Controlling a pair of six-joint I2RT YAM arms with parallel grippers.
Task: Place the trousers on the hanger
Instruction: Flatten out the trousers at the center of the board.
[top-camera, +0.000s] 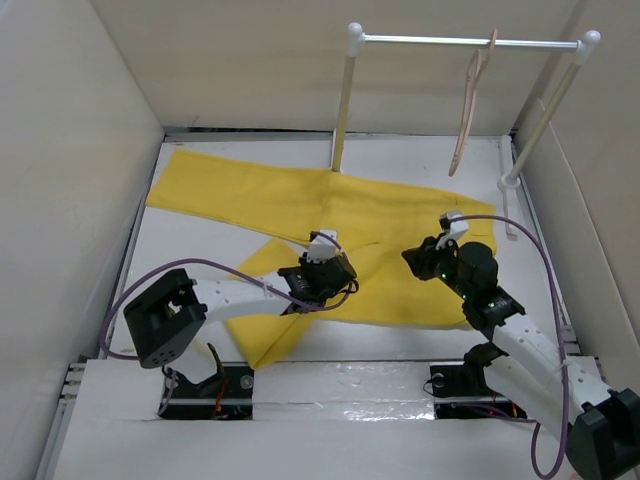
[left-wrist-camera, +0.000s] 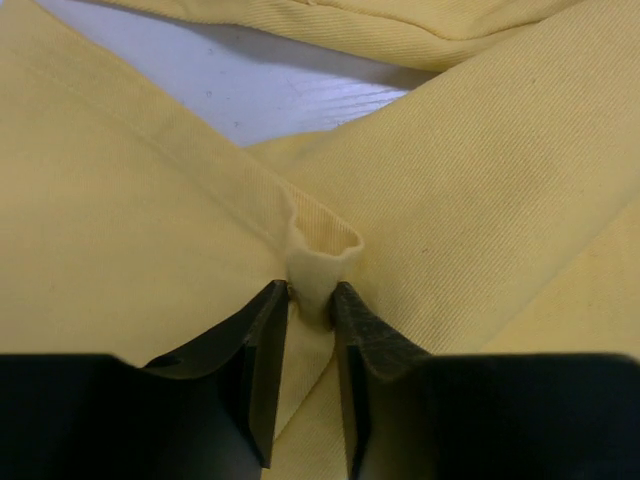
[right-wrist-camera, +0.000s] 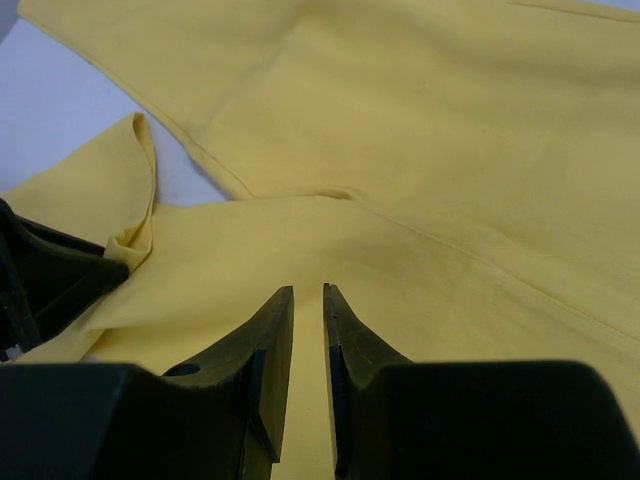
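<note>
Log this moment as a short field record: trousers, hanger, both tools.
trousers: yellow, lying spread on the table
hanger: hanging bare on the rail at the far side
left tool: shut on a pinched fold of the trousers
right tool: low over the trousers, jaws almost together, no cloth seen between them
task state: trousers not yet on the hanger

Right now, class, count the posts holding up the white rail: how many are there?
2. The left post stands just behind the trousers; the right post slants at the far right, beyond the hanger. None looks hidden.
</note>
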